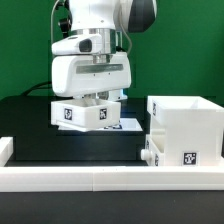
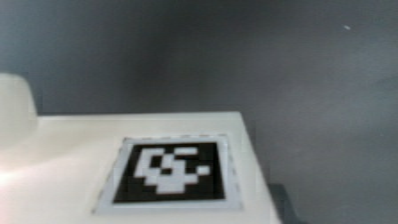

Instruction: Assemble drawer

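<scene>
My gripper is at the exterior view's left of centre. It is shut on a small white drawer tray and holds it slightly tilted just above the black table. The tray shows black-and-white tags on its front faces. In the wrist view the tray's white wall with one tag fills the lower part, and my fingers do not show. The tall white open-faced housing stands at the exterior view's right, apart from the tray, with a tag low on its front. The second tray is in the lower part of the housing.
A low white rail runs along the table's front and up the exterior view's left side. A strip of the marker board shows under the held tray. A pale blurred shape sits at the wrist view's edge.
</scene>
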